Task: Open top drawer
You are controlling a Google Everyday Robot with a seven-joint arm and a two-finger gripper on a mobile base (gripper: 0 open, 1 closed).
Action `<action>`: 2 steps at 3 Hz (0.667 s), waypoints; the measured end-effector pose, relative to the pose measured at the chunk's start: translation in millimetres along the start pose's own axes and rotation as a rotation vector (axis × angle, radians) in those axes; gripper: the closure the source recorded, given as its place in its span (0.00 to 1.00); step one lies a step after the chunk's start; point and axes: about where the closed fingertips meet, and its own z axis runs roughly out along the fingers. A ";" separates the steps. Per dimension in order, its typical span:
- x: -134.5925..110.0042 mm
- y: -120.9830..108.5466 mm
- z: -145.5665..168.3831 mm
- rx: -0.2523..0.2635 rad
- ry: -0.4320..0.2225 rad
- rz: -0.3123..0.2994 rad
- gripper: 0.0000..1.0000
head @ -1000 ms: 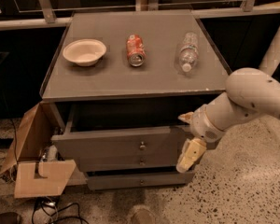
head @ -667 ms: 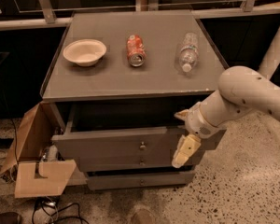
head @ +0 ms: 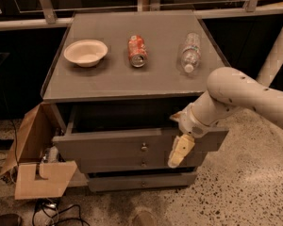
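The top drawer [head: 108, 147] is the wide grey front with a small brass knob [head: 144, 148] at its centre. It stands pulled out from the grey cabinet, with a dark gap behind its front. Two narrower drawers [head: 141, 166] sit below it, closed. My gripper [head: 178, 153] hangs in front of the top drawer's face, to the right of the knob and a little apart from it. My white arm reaches in from the right and covers the drawer's right part.
On the cabinet top [head: 108, 79] lie a white bowl [head: 86, 52], a red can [head: 137, 51] on its side and a clear plastic bottle [head: 190, 52]. An open cardboard box [head: 37, 159] stands against the cabinet's left side. Cables [head: 52, 208] lie on the speckled floor.
My gripper and forearm have moved left along the top drawer's front, closer to the knob. The drawer stays pulled out by about the same amount.
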 end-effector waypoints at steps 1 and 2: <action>3.8 14.7 10.5 -0.060 0.068 -0.005 0.00; 8.8 31.4 6.3 -0.133 0.157 0.000 0.00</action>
